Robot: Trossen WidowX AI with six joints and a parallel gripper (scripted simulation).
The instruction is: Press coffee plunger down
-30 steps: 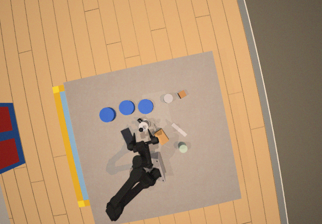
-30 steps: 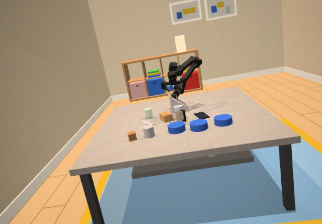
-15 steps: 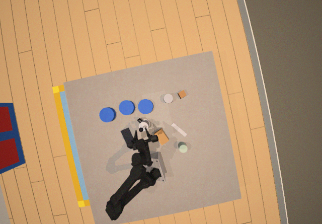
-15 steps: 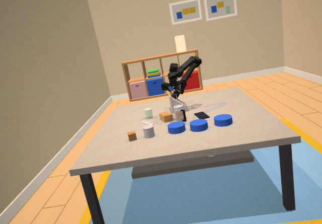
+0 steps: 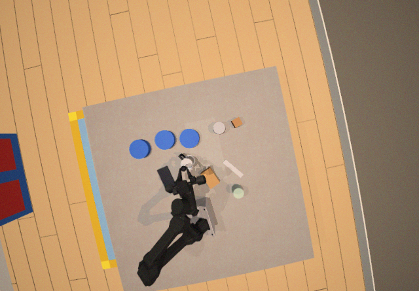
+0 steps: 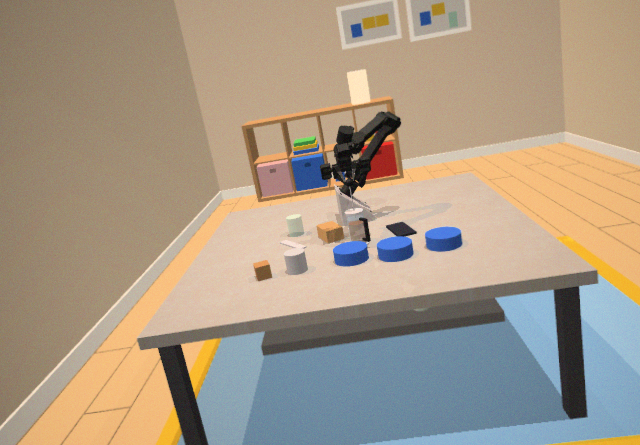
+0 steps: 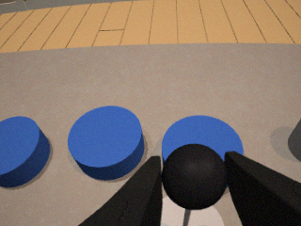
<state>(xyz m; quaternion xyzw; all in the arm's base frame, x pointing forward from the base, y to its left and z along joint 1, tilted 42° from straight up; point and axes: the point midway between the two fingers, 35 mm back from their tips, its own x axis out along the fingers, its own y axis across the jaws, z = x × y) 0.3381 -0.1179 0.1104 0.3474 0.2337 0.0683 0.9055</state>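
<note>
The coffee press [image 6: 356,230] stands upright on the table, clear-walled with a white lid [image 5: 185,163] [image 7: 207,217] and a black handle [image 6: 366,229] [image 5: 182,155]. Its black round plunger knob [image 7: 194,181] stands well above the lid on a thin rod. My gripper [image 7: 192,163] [image 5: 183,169] [image 6: 349,184] is shut on the knob, with one finger on either side of it, above the press. In the wrist view the knob hides part of the lid and part of a blue disc behind it.
Three blue discs [image 5: 139,148] [image 5: 164,140] [image 5: 189,138] lie beyond the press. An orange block [image 5: 211,178] [image 6: 329,232] is close beside it. A black slab [image 6: 401,229] lies on the other side. A grey cylinder [image 6: 295,262], small orange cube [image 6: 262,270], white bar [image 5: 233,168] and pale green cylinder [image 5: 238,193] stand farther off.
</note>
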